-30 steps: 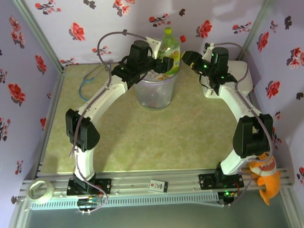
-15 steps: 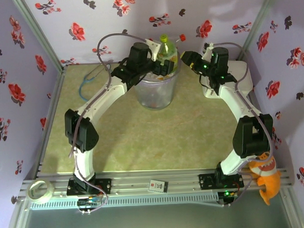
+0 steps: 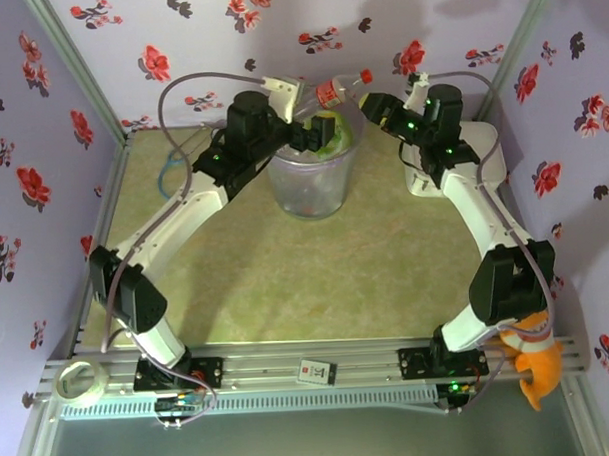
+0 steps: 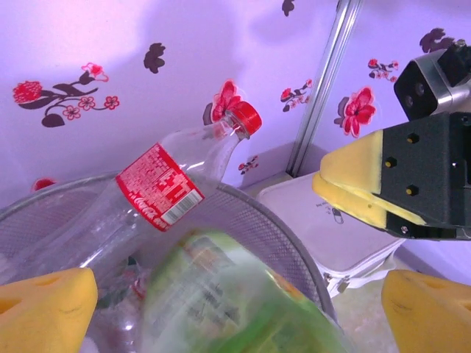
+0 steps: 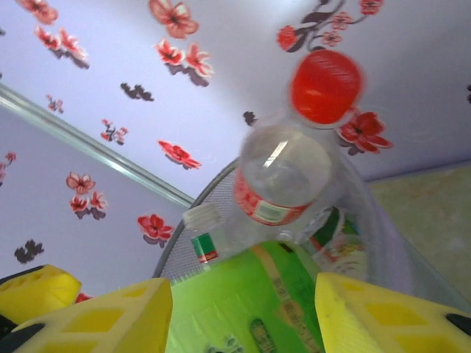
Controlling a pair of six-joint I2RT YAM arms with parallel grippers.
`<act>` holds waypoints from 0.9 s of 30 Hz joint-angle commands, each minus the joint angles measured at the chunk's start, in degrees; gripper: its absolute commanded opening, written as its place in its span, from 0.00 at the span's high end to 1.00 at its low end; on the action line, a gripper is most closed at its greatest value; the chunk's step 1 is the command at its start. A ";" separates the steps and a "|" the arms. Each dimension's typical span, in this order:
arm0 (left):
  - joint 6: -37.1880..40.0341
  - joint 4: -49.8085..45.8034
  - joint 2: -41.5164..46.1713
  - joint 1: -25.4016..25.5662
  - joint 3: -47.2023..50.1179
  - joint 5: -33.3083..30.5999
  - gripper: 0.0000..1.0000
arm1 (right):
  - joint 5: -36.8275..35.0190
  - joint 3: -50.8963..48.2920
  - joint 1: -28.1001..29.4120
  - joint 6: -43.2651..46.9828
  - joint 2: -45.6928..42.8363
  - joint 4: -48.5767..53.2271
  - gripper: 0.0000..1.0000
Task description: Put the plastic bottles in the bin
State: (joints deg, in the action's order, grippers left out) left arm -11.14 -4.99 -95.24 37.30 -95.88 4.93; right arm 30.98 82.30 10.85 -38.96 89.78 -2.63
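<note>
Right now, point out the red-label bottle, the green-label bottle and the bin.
red-label bottle (image 4: 158, 184), left wrist view, its label.
green-label bottle (image 5: 235, 301), right wrist view, its label.
bin (image 3: 308, 193), top external view, its wall.

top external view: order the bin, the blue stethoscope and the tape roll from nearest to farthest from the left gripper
Measured from the left gripper:
1. bin: right beneath it, at the far middle of the table.
2. stethoscope: off to the left, near the far left corner of the table.
3. tape roll: on the near rail, at the left end.
</note>
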 commanded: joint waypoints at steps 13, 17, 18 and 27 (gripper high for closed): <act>-11.14 -0.36 15.70 -11.21 19.97 -0.78 0.00 | -4.26 6.82 11.09 9.06 1.70 9.62 0.54; -11.78 -0.87 17.73 -12.76 23.64 -0.77 0.00 | -5.00 7.25 12.56 9.92 3.56 11.01 0.54; -12.02 -0.97 18.21 -13.11 24.49 -0.71 0.00 | -5.23 7.17 12.89 9.96 4.00 11.16 0.54; -12.08 -1.94 20.86 -14.89 27.85 -1.09 0.00 | -6.07 7.96 13.41 9.89 5.85 10.35 0.54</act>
State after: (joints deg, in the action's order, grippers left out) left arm -22.61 -6.52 -76.18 23.03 -68.53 4.86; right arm 26.70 88.49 24.01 -30.57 94.17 5.82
